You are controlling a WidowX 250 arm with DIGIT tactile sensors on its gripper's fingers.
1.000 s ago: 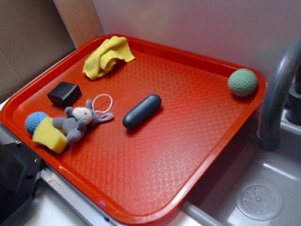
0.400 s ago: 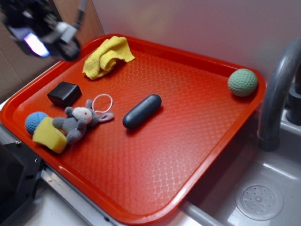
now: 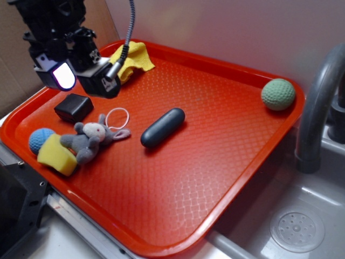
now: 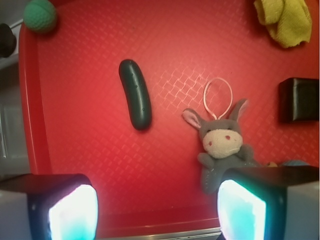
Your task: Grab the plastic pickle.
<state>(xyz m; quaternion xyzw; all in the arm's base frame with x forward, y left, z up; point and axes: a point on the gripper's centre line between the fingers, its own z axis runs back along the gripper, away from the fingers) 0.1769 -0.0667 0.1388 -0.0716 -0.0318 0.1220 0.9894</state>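
1. Exterior view: the black gripper (image 3: 81,75) hangs at upper left above the red plastic tray (image 3: 226,156), its two pads spread apart and empty. The smooth dark capsule-shaped plastic pickle (image 3: 162,127) lies at centre, just right of the grey plush mouse (image 3: 89,139).
2. Wrist view: the pickle (image 4: 135,94) lies upper-centre, clear of both spread fingertips (image 4: 70,212) at the bottom edge.

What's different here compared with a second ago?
The gripper has come into view from the upper left and now hangs over the tray's left side, above the black block, jaws open and holding nothing. The plastic pickle, plush mouse, yellow cloth and green ball lie where they were.
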